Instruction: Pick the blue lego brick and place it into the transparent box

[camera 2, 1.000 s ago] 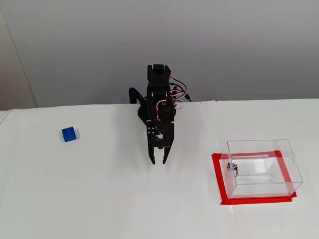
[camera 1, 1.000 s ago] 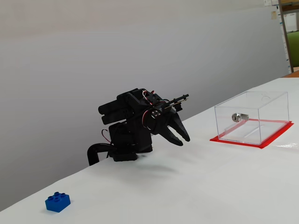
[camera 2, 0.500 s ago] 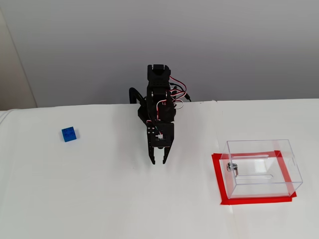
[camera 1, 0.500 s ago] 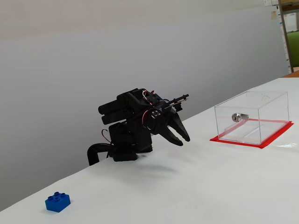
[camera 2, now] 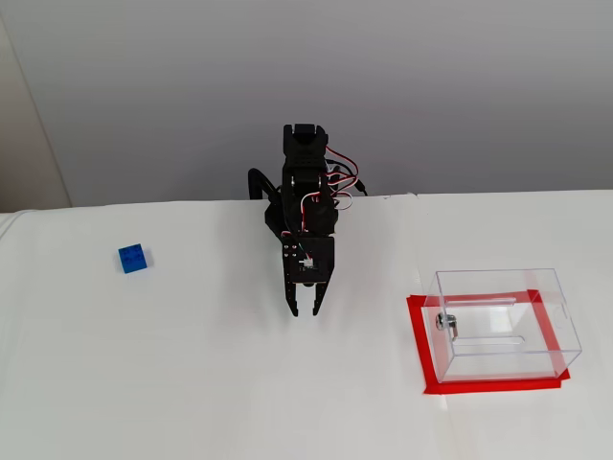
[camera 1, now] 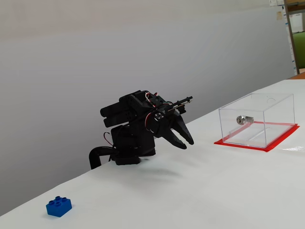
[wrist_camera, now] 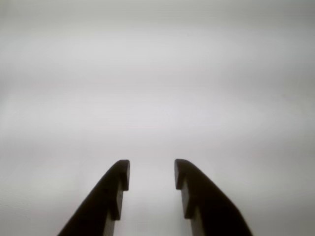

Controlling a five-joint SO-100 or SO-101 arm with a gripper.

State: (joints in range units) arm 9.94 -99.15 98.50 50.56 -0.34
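Observation:
The blue lego brick (camera 1: pixel 58 206) (camera 2: pixel 133 258) lies alone on the white table, far left of the arm in both fixed views. The transparent box (camera 1: pixel 257 119) (camera 2: pixel 503 321) stands on a red base sheet (camera 2: pixel 418 345) at the right, with a silver lock (camera 1: pixel 244 119) on its wall. My black gripper (camera 1: pixel 186 143) (camera 2: pixel 305 311) (wrist_camera: pixel 151 172) hangs folded just above the table between the two, pointing down and forward. Its fingers are apart with nothing between them. The wrist view shows only bare white surface beyond the fingertips.
The arm's base (camera 1: pixel 128 148) sits at the table's back edge against a grey wall. White tabletop (camera 2: pixel 192 383) stretches around brick, arm and box. A shelf (camera 1: pixel 296 28) shows at the far right.

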